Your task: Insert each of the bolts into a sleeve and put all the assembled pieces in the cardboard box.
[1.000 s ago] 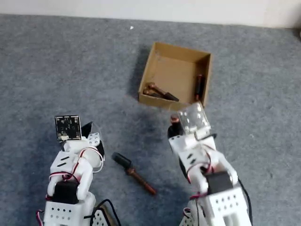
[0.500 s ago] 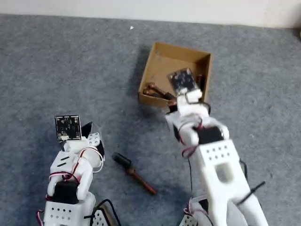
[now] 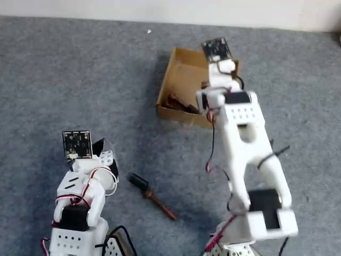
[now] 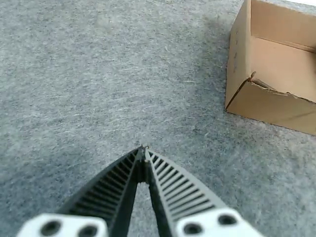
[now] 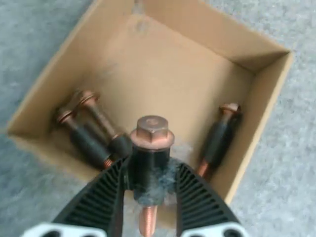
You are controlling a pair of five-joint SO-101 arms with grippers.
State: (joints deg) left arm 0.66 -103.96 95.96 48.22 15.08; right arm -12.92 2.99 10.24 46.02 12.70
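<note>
My right gripper [image 5: 149, 180] is shut on a copper bolt in a black sleeve [image 5: 149, 163], held upright over the open cardboard box [image 5: 232, 42]. Three assembled pieces lie in the box: two side by side [image 5: 91, 131] and one by the opposite wall [image 5: 217, 138]. In the high view the right arm [image 3: 237, 114] stretches over the box [image 3: 178, 69]. One more bolt and a separate sleeve [image 3: 152, 196] lie on the carpet between the arms. My left gripper [image 4: 143, 163] is shut and empty, low over the carpet, with the box [image 4: 276, 74] farther off.
Grey carpet [image 3: 80, 69] covers the whole table. A pale wall edge [image 3: 160, 8] runs along the far side. The left arm [image 3: 82, 181] sits at the near left.
The right arm has swung forward from the near edge of the box to over it, carrying the sleeved bolt. The left arm has not moved.
</note>
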